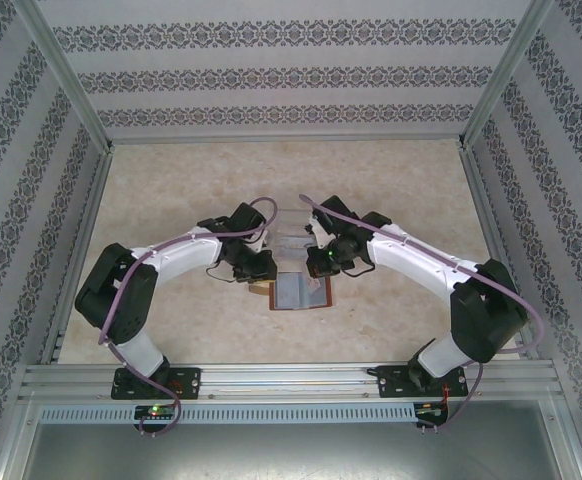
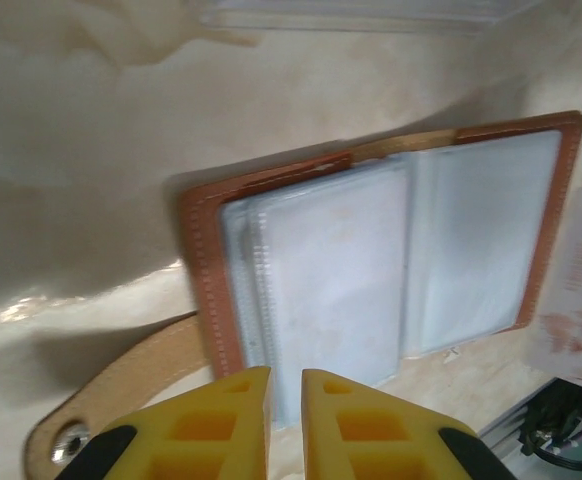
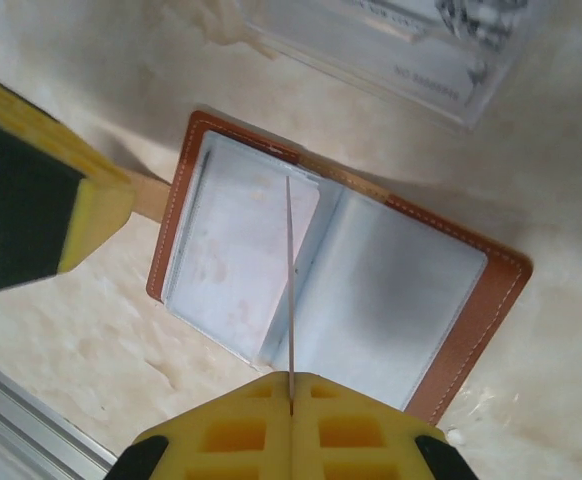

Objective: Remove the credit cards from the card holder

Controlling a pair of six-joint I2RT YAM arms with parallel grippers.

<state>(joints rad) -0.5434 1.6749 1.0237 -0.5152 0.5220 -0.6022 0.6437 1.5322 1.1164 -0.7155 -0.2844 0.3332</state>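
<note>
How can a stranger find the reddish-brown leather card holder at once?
On the pale marbled table, between the clear plastic tray and its near edge, the card holder lies open. Only it has a stitched brown border around bluish-grey sleeves and a tan strap.

Bright, soft overhead light falls evenly. In the left wrist view the card holder [image 2: 381,260] is blurred, glare streaks the table [image 2: 91,200] at 9 o'clock, and shadow lies along the holder's 12 o'clock edge. The right wrist view is sharper, and the credit card [image 3: 290,290] edge is crisp.
</note>
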